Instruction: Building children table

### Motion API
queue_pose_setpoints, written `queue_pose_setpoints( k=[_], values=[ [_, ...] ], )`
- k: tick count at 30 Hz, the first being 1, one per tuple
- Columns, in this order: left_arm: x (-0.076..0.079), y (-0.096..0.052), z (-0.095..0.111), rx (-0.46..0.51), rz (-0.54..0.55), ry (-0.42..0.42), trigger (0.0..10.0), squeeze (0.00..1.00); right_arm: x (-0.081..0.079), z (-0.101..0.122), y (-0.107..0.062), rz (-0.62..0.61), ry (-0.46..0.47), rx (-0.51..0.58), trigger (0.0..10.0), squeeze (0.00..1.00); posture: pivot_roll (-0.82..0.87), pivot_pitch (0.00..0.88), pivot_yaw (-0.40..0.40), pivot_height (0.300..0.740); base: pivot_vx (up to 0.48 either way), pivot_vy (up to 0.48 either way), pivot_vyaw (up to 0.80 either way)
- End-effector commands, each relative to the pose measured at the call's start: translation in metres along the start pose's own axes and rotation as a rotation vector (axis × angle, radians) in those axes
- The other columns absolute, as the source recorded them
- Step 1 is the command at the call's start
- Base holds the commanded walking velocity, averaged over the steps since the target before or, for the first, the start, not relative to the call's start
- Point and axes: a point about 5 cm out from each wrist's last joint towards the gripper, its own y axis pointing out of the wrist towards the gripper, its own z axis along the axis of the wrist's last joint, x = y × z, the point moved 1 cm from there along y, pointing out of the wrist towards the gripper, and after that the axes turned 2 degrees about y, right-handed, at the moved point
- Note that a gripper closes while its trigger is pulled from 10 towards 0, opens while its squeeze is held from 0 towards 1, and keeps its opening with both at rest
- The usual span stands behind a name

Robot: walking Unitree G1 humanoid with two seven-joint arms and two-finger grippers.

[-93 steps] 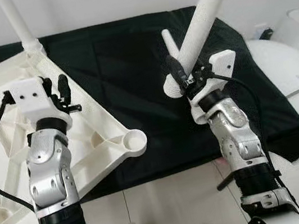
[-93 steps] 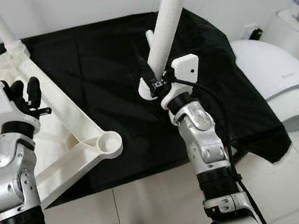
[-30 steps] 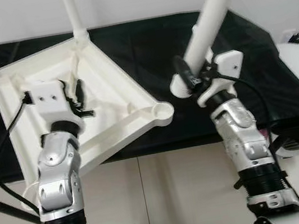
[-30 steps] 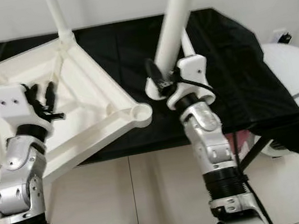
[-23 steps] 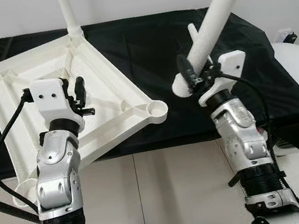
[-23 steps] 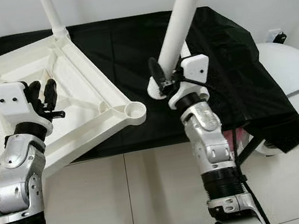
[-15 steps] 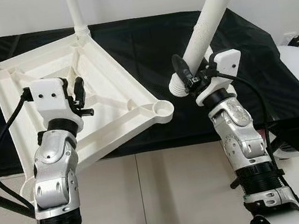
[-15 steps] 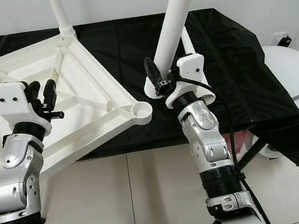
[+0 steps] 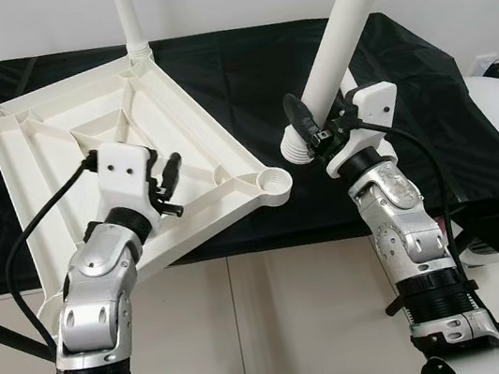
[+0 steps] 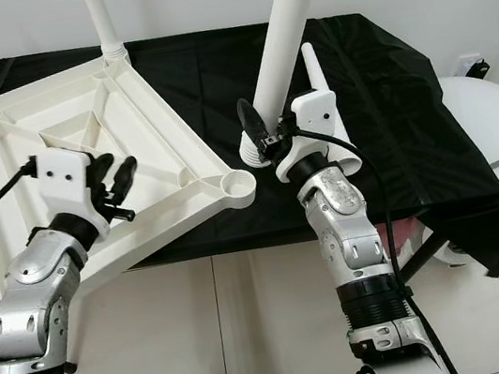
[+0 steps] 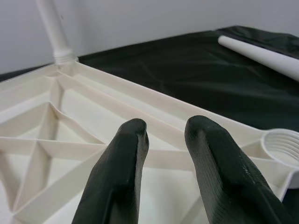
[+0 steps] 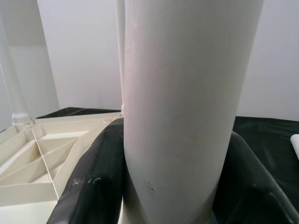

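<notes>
Black cloth [image 9: 215,88] carries the upturned white plastic tabletop [image 9: 66,168], sockets up for legs. Right gripper [image 9: 309,132] clamps a white tubular leg [image 9: 339,30] beside the vacant corner socket [image 9: 273,181]; left gripper [image 11: 161,154], slightly parted and empty, hovers over the ribs.

The held leg [image 9: 346,20] runs out past the top edge, so its far end can't be seen, and the two legs already standing in the tabletop [image 9: 54,151] are cut off the same way. The left arm covers part of the tabletop's ribbing. The spare leg [image 10: 314,68] lies half hidden behind the right gripper [image 9: 310,136].
</notes>
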Motion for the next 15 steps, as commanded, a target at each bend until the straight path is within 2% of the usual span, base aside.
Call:
queue_pose_setpoints(
  k=[1,5,10,15],
  values=[
    [0.008,-0.001,-0.003,-0.024,-0.074,-0.001,10.0,0.0,0.002,0.0,-0.002,-0.002,-0.005,-0.01,10.0,0.0,-0.01,0.124,-0.03,0.74,0.0,0.0,0.0],
    [0.019,0.0,-0.005,-0.052,-0.146,0.01,10.0,0.0,0.002,-0.002,-0.002,-0.003,-0.009,-0.03,10.0,0.0,-0.01,0.124,-0.03,0.74,0.0,0.0,0.0],
    [0.035,0.0,-0.013,-0.124,-0.281,0.07,10.0,0.0,0.003,-0.004,-0.003,0.002,-0.027,-0.052,10.0,0.0,-0.01,0.126,-0.026,0.74,0.0,0.0,0.0],
    [0.04,-0.001,-0.017,-0.148,-0.342,0.09,10.0,0.0,0.005,-0.003,-0.003,0.001,-0.036,-0.056,10.0,0.0,-0.02,0.126,-0.022,0.74,0.0,0.0,0.0]
  ],
)
